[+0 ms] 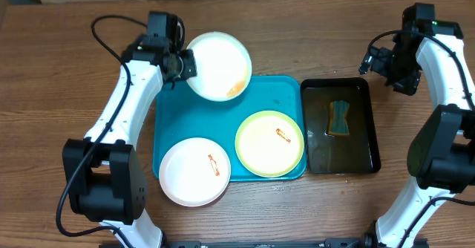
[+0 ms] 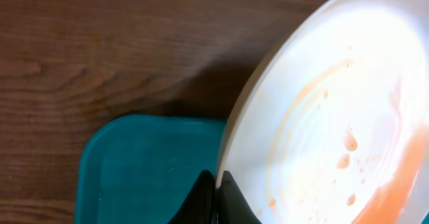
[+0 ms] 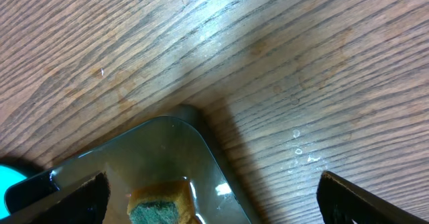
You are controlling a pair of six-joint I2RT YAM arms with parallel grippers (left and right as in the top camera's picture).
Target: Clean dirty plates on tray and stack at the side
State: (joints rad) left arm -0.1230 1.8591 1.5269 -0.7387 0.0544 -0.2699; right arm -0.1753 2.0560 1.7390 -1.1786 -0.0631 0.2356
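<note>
Clamping on the left rim of the far white plate (image 1: 219, 64), the left fingers (image 1: 185, 64) are pinched tight. On the left wrist view I am seeing them (image 2: 201, 198) squeezed together right at that rim, with the plate (image 2: 335, 117) filling the right of the view. This plate is hanging over the middle of the tray's far edge and partly out over the bench (image 1: 297, 18). An orange smear (image 1: 236, 90) is running along its near right side, with thin orange streaks and drops across the middle. I cannot tell whether it is touching the tray.

The near white plate (image 1: 194, 171) is sitting at the tray's near left corner, overlapping the rim, with a small orange mark right of its centre. Just to its right, the yellow plate (image 1: 269, 143) with the green rim is lying flat in the tray, also marked orange.

Right of the tray, touching it, the black tray (image 1: 371, 133) is holding liquid and a sponge (image 1: 340, 118).

The right fingers (image 1: 392, 62) are hovering beyond the black tray's far right corner, spread wide and holding nothing; the wrist view is showing them (image 3: 80, 198) apart above that corner.
</note>
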